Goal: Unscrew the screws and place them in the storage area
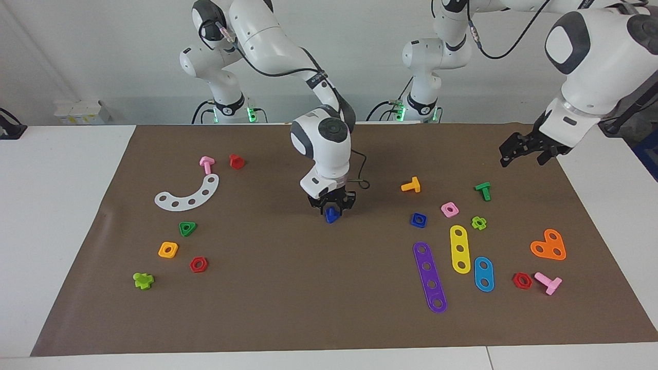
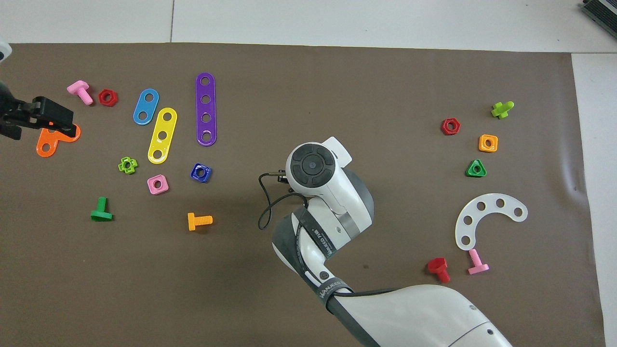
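Right end effector low at mid-bench, fingers closing on dark-blue triangular-headed screw resting on brown mat, left end effector raised over the mat's edge, fingers apart, holding nothing

the mat looked like matt brown paper; the strips and nuts were glossy smooth plastic.
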Robot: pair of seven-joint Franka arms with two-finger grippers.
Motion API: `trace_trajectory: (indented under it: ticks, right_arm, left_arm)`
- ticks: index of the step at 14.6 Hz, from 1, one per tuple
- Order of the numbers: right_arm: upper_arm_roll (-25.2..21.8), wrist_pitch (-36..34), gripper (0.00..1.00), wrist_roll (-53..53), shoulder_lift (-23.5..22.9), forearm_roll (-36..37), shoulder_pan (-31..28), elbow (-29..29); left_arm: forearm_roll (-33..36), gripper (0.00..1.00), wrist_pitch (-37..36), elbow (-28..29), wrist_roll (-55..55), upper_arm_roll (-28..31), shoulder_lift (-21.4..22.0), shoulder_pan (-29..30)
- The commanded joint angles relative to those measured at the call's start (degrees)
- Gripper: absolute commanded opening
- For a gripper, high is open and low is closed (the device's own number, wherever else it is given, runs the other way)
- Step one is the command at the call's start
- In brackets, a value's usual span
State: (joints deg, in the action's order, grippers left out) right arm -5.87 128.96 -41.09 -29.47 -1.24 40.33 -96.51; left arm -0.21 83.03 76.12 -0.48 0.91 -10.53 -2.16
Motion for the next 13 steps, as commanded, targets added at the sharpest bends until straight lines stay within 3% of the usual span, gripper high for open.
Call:
trace_trajectory:
  ticks: [1, 3, 6, 8, 13]
  right_arm:
    - [0.1, 1.4, 0.52, 1.6, -0.1, -1.9, -0.3, -0.3]
    - [0.1, 1.6, 0.35, 1.6, -0.1, -1.9, -0.2, -0.5]
    - [0.1, 1.5, 0.33, 1.6, 0.0, -2.1, 0.0, -0.7]
    - [0.1, 1.6, 0.0, 1.8, -0.1, -2.1, -0.2, -0.6]
    - [0.2, -2.3, 0.0, 1.9, 2.8, -2.1, -2.2, 0.3]
  left_arm:
    - [1.3, 1.0, -0.8, 6.8, -2.8, -0.1, 6.5, -1.0]
    - [1.3, 1.0, 1.9, 10.4, -2.8, -0.3, 8.1, -1.0]
    - [1.3, 1.0, 8.1, 16.4, -2.2, -0.3, 11.4, -0.6]
    - [1.3, 1.0, 9.3, 15.9, -1.2, -0.3, 11.3, -0.2]
    - [1.3, 1.0, 10.9, 16.0, 1.0, -0.2, 11.3, 0.0]
